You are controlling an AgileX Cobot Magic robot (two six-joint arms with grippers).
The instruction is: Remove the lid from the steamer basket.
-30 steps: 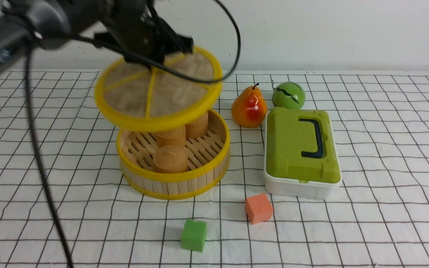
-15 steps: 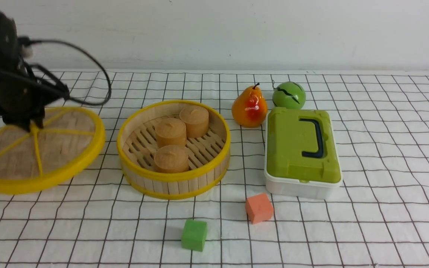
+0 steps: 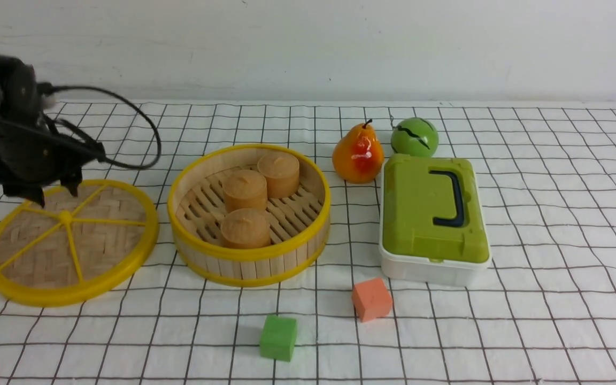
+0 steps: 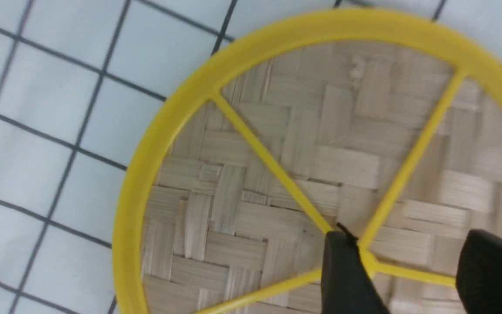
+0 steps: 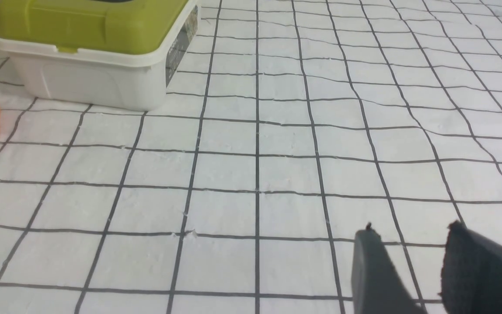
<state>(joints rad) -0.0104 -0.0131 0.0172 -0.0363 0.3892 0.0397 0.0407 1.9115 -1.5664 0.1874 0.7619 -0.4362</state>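
The lid (image 3: 99,240) is matt woven bamboo in smooth yellow plastic, the pear (image 3: 357,155) glossy

Bright, even, diffuse light leaves only faint, soft shadows. Glare spots the pear (image 3: 360,155). The lid (image 4: 251,174) blurs toward the left wrist view's right edge.
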